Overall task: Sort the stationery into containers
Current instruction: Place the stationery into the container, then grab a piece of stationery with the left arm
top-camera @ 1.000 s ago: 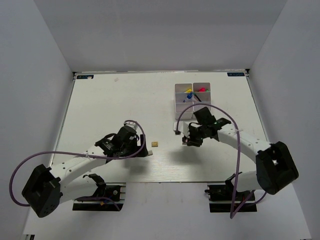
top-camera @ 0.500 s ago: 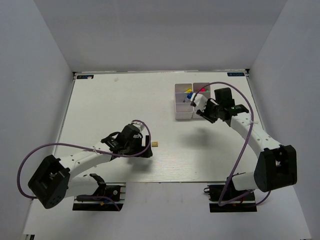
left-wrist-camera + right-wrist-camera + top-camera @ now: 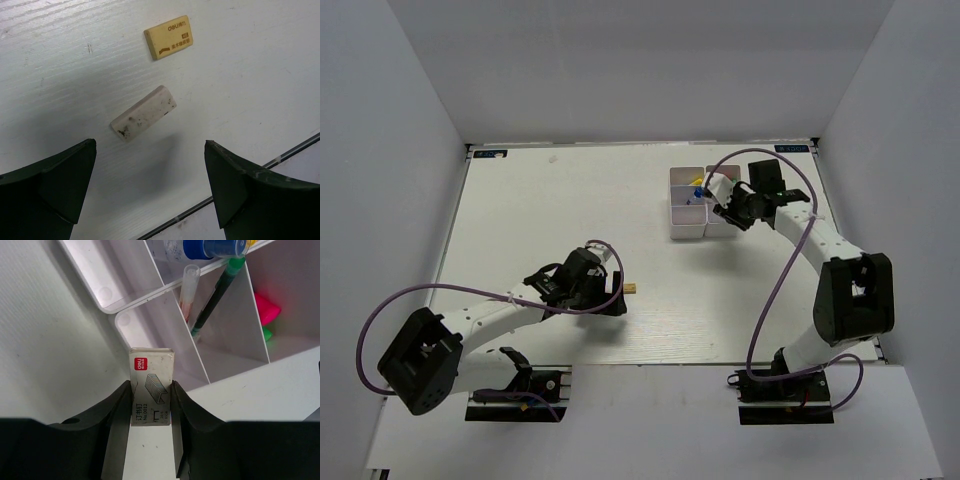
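Right claw, clenched on the small white cardboard staple box, had swung from mid-table to over the white plastic compartment tray; I judged release came next. Left claw gaped above the grubby white eraser.

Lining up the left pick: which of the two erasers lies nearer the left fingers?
The smudged white eraser; the tan printed eraser lies farther out.

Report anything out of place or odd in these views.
Two erasers lie loose on the table, outside the tray: a tan eraser and a white eraser, lying askew with dark smudges at one end. In the tray, a blue-capped bottle rests tipped across a divider.
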Tool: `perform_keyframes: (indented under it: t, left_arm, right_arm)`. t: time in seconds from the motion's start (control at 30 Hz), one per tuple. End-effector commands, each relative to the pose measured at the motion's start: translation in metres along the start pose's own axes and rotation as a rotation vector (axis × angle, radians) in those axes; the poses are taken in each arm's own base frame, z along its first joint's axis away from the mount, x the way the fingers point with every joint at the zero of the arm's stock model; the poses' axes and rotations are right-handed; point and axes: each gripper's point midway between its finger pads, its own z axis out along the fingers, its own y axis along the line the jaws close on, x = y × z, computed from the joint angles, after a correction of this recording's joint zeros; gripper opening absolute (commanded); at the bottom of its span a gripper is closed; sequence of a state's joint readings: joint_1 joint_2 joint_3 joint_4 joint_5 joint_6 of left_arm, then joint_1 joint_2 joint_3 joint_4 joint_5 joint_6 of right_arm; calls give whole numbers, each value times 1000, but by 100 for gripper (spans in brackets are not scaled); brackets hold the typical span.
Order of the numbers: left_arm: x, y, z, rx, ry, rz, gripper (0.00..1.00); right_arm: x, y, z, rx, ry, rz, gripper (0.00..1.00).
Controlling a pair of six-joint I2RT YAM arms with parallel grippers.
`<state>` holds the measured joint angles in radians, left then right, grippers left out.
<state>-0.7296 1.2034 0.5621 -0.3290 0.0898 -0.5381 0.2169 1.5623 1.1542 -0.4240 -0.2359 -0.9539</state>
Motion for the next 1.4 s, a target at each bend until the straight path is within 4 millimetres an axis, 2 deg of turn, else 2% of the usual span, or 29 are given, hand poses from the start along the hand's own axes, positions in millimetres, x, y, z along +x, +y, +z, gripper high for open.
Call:
perform_keyframes:
  t: [0.0,0.1,0.27,0.53,0.67,0.8,0.9,0.93,0.97,1.0,1.03,1.07,1.13,1.17,1.2,1.23,1.27,1.3,1.37]
  left_arm:
    - [-11,-12,-5,41,-29,21,99]
    - [-9,-11,-6,42,-31,21,99]
    - [-7,-10,-7,42,-30,12,99]
    - [-3,-9,-6,45,-18,11,99]
    - [0,-9,-4,44,3,9,99]
    - [-2,-10,-6,44,2,20,99]
    - [-2,-9,-3,38,13,38,94]
    - [-2,-9,-3,38,13,38,92]
    - [-1,-12,-2,55,29,59,85]
    - [0,-11,0,51,37,58,83]
    - [-5,-14,0,55,30,73,81]
    - [-2,-10,4,40,56,86,79]
    - [-8,-12,4,21,60,112,79]
    - [-8,-6,6,-13,72,138,79]
    - [-19,-10,3,-13,49,156,79]
    - [-19,-7,4,-29,64,191,79]
    - [-25,-7,5,-38,54,192,79]
    - [-30,-9,3,-39,60,223,79]
    - [-29,-2,9,-78,96,248,79]
  right_arm:
    - [-21,-27,1,48,-59,-51,16]
    - [-22,-32,6,55,-56,-69,17]
    - [-20,-35,14,43,-46,-84,28]
    - [-14,-32,20,36,-34,-92,56]
    - [-15,-32,20,39,-35,-90,62]
    - [-18,-32,13,45,-47,-76,62]
    - [-32,-27,-1,34,-101,-52,56]
    - [-38,-25,-10,38,-124,-32,52]
    - [-39,-20,-13,20,-133,-22,31]
    - [-44,-7,-15,-26,-172,-10,22]
    - [-47,1,-24,-34,-193,16,15]
    - [-49,9,-26,-61,-215,34,12]
    - [-48,31,-32,-102,-246,57,12]
    - [-48,36,-34,-108,-252,73,14]
    - [-41,46,-32,-127,-244,92,14]
    - [-37,56,-36,-138,-247,99,16]
    - [-41,55,-42,-125,-261,93,16]
    - [-33,64,-39,-143,-248,105,17]
    - [-29,72,-42,-145,-247,109,19]
